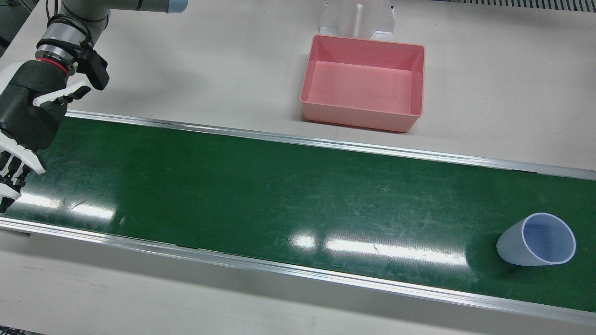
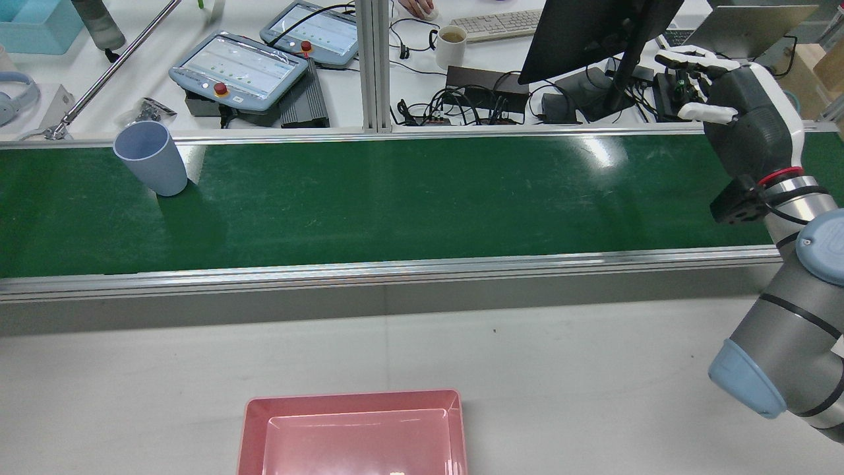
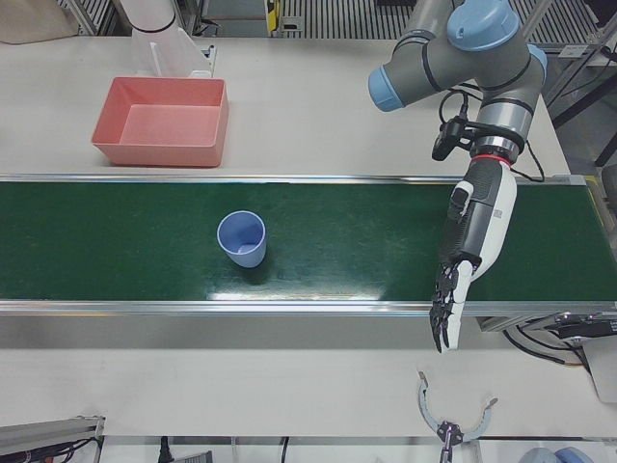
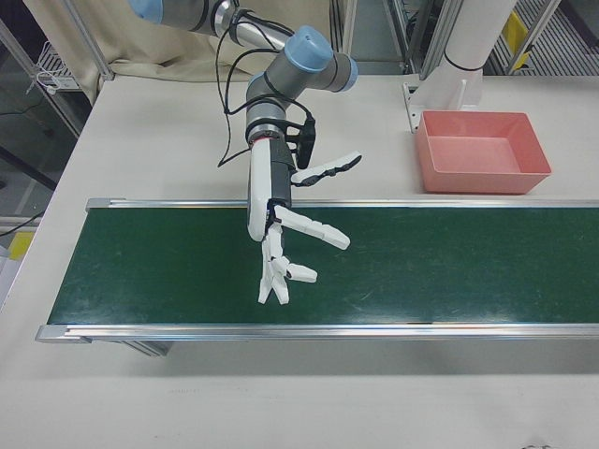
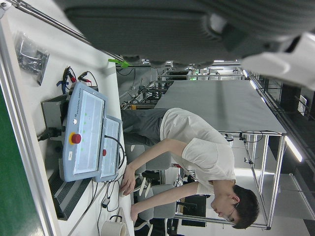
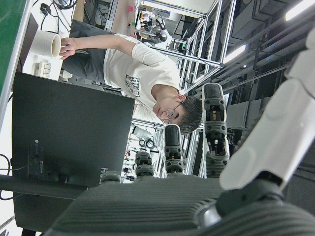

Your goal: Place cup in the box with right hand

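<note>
A long green conveyor belt (image 1: 260,186) crosses the pale counter (image 1: 489,93). The rectangular pink plastic box (image 1: 363,116) sits on the counter on the robot's side of the belt. The right robot hand (image 4: 281,234) hovers over the belt, released, fingers spread. The left robot hand (image 3: 472,231) hangs over the belt's other end, fingers straight, grasping nothing. The pale blue plastic cup (image 1: 535,242) stands upright on the belt, well apart from the right robot hand. The print on the black monitor (image 6: 69,147) is too small to read.
</note>
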`<state>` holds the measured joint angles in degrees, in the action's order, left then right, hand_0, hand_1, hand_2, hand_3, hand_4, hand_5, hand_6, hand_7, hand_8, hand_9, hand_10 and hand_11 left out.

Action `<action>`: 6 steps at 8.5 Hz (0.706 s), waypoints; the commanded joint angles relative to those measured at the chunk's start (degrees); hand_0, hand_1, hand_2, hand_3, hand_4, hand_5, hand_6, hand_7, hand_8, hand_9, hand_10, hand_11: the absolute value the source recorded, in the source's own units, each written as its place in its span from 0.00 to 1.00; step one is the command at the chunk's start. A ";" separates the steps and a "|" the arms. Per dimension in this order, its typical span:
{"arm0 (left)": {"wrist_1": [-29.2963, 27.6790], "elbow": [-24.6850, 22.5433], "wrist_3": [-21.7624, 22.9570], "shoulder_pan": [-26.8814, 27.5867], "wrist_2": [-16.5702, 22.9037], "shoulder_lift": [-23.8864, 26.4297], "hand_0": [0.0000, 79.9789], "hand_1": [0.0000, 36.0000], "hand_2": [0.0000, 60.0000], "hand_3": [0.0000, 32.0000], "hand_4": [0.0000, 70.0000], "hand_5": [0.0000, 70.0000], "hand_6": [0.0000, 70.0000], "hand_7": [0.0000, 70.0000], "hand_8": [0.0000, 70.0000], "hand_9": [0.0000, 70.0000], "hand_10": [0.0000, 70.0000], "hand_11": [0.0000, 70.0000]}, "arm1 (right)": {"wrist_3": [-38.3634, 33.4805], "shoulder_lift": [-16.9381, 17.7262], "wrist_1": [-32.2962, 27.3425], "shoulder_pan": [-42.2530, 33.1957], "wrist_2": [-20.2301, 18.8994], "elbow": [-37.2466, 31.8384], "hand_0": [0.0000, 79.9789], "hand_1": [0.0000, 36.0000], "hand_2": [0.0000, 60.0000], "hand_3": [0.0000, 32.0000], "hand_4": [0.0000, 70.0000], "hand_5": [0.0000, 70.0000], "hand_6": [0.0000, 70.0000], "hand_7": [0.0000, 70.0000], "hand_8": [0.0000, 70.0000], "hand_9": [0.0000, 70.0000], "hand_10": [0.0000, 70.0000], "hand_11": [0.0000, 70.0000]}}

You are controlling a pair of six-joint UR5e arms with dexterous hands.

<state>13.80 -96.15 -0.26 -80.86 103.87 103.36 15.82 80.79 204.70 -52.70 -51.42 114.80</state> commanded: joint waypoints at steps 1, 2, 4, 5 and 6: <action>0.00 0.00 0.00 0.00 -0.07 0.00 0.00 0.00 0.00 0.00 0.00 0.00 0.00 0.00 0.00 0.00 0.00 0.00 | 0.26 -0.81 0.00 1.45 0.26 -1.42 0.59 0.00 0.00 0.28 0.56 0.01 0.08 0.57 0.04 0.18 0.00 0.00; 0.00 0.00 0.00 0.00 -0.07 -0.09 0.00 0.00 0.00 0.00 0.00 0.00 0.00 0.00 0.00 0.00 0.00 0.00 | 0.44 -2.90 0.00 1.98 0.52 -2.99 0.59 0.00 0.00 0.27 0.57 0.00 0.08 0.59 0.05 0.19 0.00 0.00; 0.09 0.00 0.00 0.00 0.02 0.00 0.00 0.00 0.00 0.00 0.00 0.00 0.00 0.00 0.00 0.00 0.00 0.00 | 2.27 -6.34 0.52 4.09 1.05 -3.62 0.59 0.00 0.00 0.27 0.59 0.00 0.10 0.66 0.05 0.21 0.00 0.00; 0.09 0.00 0.00 0.00 0.02 0.00 0.00 0.00 0.00 0.00 0.00 0.00 0.00 0.00 0.00 0.00 0.00 0.00 | 3.51 -8.44 0.87 4.18 1.14 -5.10 0.59 0.00 0.00 0.30 0.57 0.00 0.10 0.66 0.05 0.21 0.00 0.00; 0.09 0.00 0.00 0.00 -0.07 0.00 0.00 0.00 0.00 0.00 0.00 0.00 0.00 0.00 0.00 0.00 0.00 0.00 | 3.52 -10.03 0.88 4.27 1.14 -6.59 0.59 0.00 0.00 0.27 0.64 0.00 0.10 0.70 0.05 0.21 0.00 0.00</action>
<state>13.86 -96.15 -0.26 -80.86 103.86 103.35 17.98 74.59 205.19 -49.00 -50.49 110.89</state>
